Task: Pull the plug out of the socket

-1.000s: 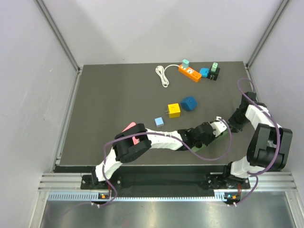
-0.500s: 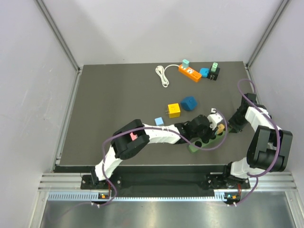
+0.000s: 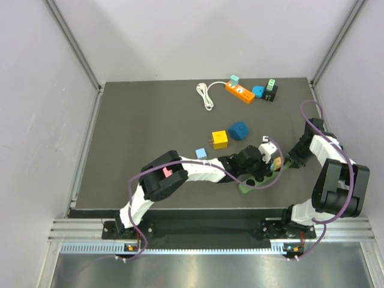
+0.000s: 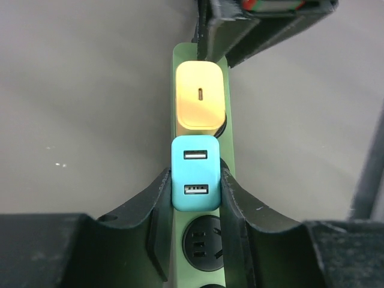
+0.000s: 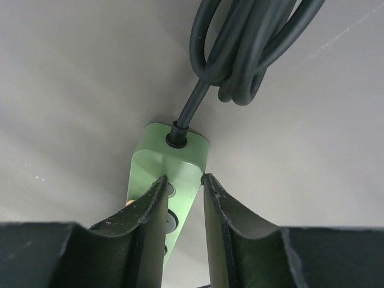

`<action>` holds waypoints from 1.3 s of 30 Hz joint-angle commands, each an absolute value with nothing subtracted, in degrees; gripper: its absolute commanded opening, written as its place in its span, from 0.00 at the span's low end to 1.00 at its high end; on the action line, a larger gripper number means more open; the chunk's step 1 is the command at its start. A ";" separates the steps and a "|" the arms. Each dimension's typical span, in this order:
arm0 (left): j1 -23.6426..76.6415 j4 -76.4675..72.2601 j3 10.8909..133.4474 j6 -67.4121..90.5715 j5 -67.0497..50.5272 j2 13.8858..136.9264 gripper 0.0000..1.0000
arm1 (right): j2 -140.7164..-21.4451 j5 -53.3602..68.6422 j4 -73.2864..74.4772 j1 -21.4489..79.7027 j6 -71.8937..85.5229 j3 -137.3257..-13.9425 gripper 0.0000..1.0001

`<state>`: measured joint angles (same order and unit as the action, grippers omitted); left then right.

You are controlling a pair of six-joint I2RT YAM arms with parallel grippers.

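Left hand [image 4: 195,181] pinches the cyan USB charger [image 4: 195,162], seated in the green power strip [image 4: 230,144] at five o'clock on the surface [image 3: 150,132]. Right hand [image 5: 183,179] is narrow, clamping the strip's cable end.

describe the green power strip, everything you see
The green power strip, a long plastic-looking bar, lies flat on the dark table. A dark coiled cable leaves one end. A yellow charger and a cyan charger are plugged in; the next socket is empty. The left claw clamps the cyan charger; the right claw pinches the strip's cable end.
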<state>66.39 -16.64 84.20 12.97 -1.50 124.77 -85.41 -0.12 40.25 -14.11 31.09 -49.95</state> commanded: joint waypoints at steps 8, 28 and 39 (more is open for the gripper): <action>75.85 -21.09 85.08 -11.87 15.65 116.81 0.00 | -93.60 -4.66 34.72 -13.80 31.29 -44.12 0.28; 71.28 -10.55 89.74 7.56 3.68 114.09 0.00 | -93.78 -4.39 35.07 -13.71 30.76 -44.82 0.28; 56.53 7.99 77.88 18.19 -18.18 100.47 0.00 | -93.08 -3.43 34.98 -13.71 29.97 -44.47 0.29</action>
<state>61.30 0.19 80.77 15.16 -8.67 105.21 -86.04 0.43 40.91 -14.13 30.94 -50.48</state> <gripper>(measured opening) 0.363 0.289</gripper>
